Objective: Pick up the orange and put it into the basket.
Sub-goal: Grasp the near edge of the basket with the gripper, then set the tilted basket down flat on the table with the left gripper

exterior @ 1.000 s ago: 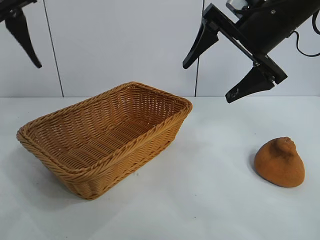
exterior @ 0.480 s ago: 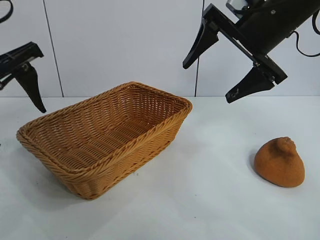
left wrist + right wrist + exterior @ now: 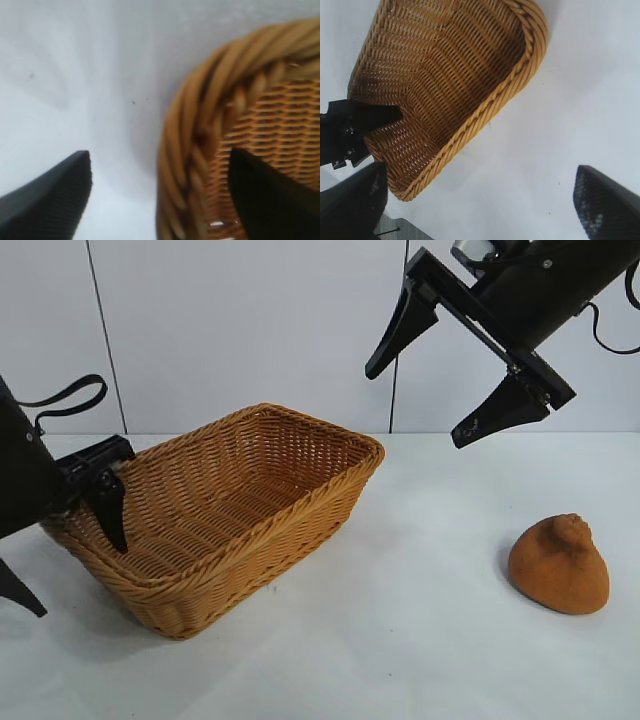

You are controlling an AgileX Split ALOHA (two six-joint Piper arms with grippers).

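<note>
The tan wicker basket [image 3: 230, 505] stands left of centre on the white table. The orange [image 3: 560, 565], dull orange-brown with a knobby top, lies alone on the table at the right. My left gripper [image 3: 68, 560] is low at the basket's left end, open. One finger [image 3: 108, 512] is inside the basket and the other [image 3: 22, 598] is outside it. In the left wrist view the braided rim [image 3: 187, 150] runs between the two fingers, touching neither. My right gripper [image 3: 415, 405] hangs wide open high above the table, between basket and orange, holding nothing.
A white panelled wall [image 3: 250, 330] rises behind the table. In the right wrist view the basket [image 3: 450, 75] lies below with bare table [image 3: 560, 100] beside it. The table's edge [image 3: 395, 227] shows past the basket's end.
The left arm has come down from the upper left to the basket's left end, its fingers now astride the rim. The right arm, basket and orange have not moved.
</note>
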